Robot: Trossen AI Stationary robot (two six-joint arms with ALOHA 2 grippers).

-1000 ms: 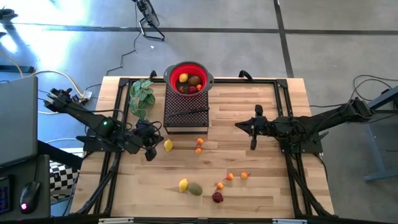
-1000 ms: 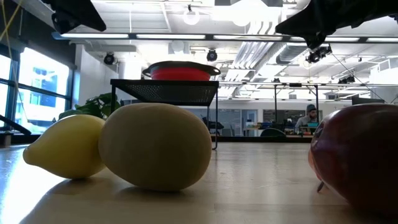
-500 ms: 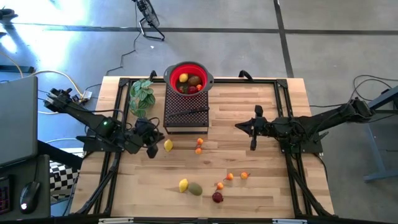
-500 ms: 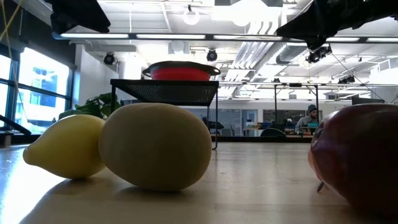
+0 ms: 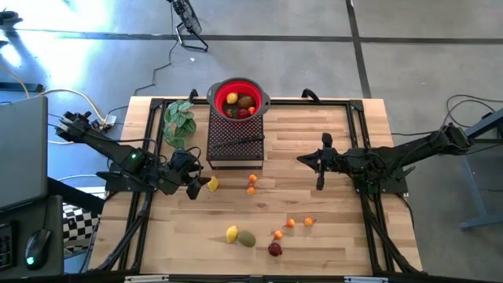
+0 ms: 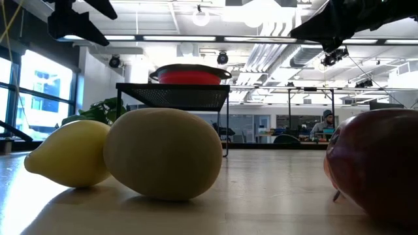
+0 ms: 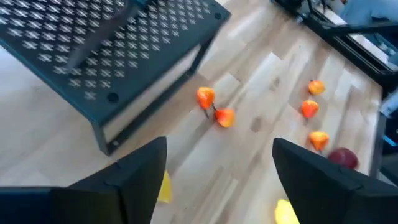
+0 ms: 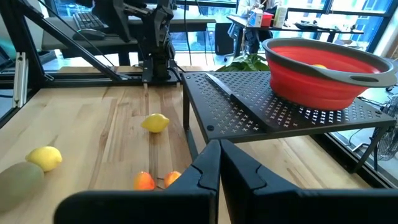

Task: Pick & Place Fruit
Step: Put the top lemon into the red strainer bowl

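Left of centre, left arm: reaches in from the frame's left edge, forearm over the wood, left gripper (image 5: 195, 183) hovering near a lemon (image 5: 212, 183).
Left jaws: spread wide; in the wrist view the two dark fingers (image 7: 140, 177) stand well apart with a sliver of yellow by one of them, nothing clamped.
Lemon by the gripper: lies on the table (image 5: 330, 236) just below the black mesh rack (image 5: 235, 140); which way its long axis runs cannot be told.
Right arm: stretched in from the right edge, right gripper (image 5: 302, 159) hovering right of centre, well clear of any fruit.
Right jaws: pressed together, empty.
Orange pair: two tiny orange fruits (image 5: 251, 184) sit just right of that lemon.
Lower cluster: second lemon (image 5: 232, 233) touching an olive-green fruit (image 5: 247, 239), whose long axis tilts down to the right; three more small orange ones (image 5: 291, 224) and a dark red fruit (image 5: 275, 249) nearby.
Red bowl (image 5: 237, 99): top centre, on the rack's far end, holding several fruits.
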